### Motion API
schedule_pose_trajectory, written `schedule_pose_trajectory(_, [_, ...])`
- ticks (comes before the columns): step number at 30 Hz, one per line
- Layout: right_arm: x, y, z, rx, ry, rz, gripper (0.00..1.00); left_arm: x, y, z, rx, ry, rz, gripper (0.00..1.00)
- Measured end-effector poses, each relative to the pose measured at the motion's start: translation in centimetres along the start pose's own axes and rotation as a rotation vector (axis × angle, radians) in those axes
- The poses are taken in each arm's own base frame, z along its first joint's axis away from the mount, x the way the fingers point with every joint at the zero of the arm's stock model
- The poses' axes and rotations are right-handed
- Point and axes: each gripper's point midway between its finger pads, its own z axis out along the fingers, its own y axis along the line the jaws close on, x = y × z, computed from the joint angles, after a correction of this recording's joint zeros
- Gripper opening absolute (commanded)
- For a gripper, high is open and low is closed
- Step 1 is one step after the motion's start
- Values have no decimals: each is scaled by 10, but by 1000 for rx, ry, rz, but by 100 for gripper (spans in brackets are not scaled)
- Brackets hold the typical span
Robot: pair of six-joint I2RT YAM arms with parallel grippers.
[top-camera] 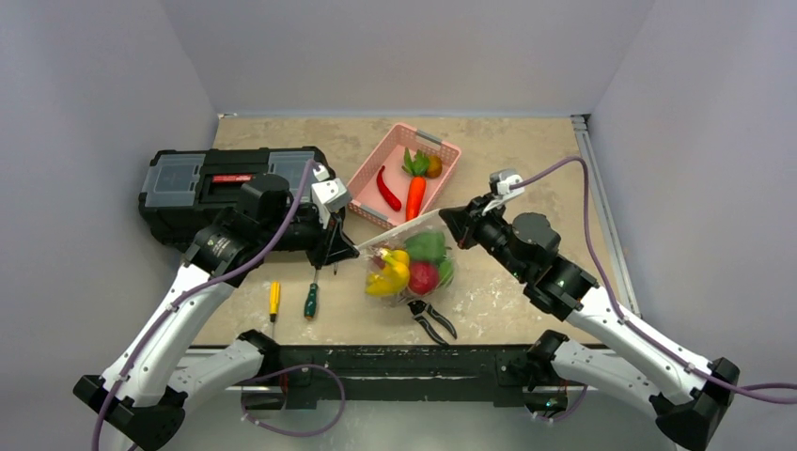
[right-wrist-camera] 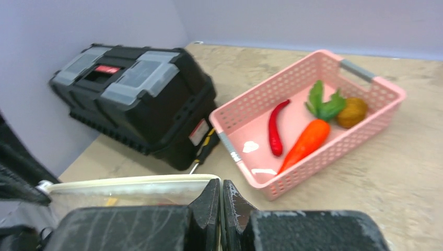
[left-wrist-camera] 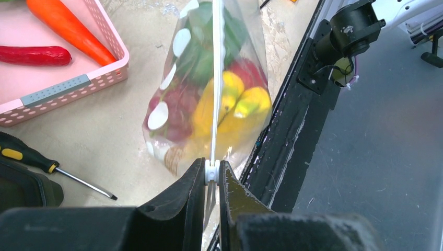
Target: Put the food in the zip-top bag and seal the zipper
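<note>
**A:** Top view first. Where is the bag?

**B:** The zip-top bag (top-camera: 406, 252) is near the front edge of the table (top-camera: 526, 160), between the arms. The food (top-camera: 414, 272) is inside it: yellow banana (top-camera: 388, 274), green pepper (top-camera: 426, 246) and a red round fruit (top-camera: 423, 278). The zipper (top-camera: 399, 230) stretches from the left gripper (top-camera: 350, 248) up to the right gripper (top-camera: 445, 216).

**A:** And around it?

**B:** The pink basket (top-camera: 362, 178) is behind it and a black toolbox (top-camera: 207, 183) is to the left. On the near side are a yellow-handled screwdriver (top-camera: 274, 301), a green-handled screwdriver (top-camera: 310, 301) and pruners (top-camera: 428, 318).

**A:** Left wrist?

**B:** The left fingers (left-wrist-camera: 183, 193) are pressed onto a small white tab (left-wrist-camera: 211, 171) at the zipper's end. The strip runs straight away from them. The bag bulges to either side of it, with banana and red fruit showing through the plastic.

**A:** Right wrist?

**B:** The right fingers (right-wrist-camera: 211, 194) are pinched together on the strip's other end. The basket beyond holds a red chilli (right-wrist-camera: 275, 128), a carrot (right-wrist-camera: 308, 141) and a brown fruit (right-wrist-camera: 351, 111).
</note>
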Motion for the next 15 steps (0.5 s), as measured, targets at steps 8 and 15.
schedule_pose_trajectory(8, [-3, -34, -19, 164, -49, -23, 0, 0, 0, 2, 8, 0, -1, 0])
schedule_pose_trajectory(15, [2, -47, -26, 225, -49, -28, 0, -3, 0, 11, 40, -2, -29, 13])
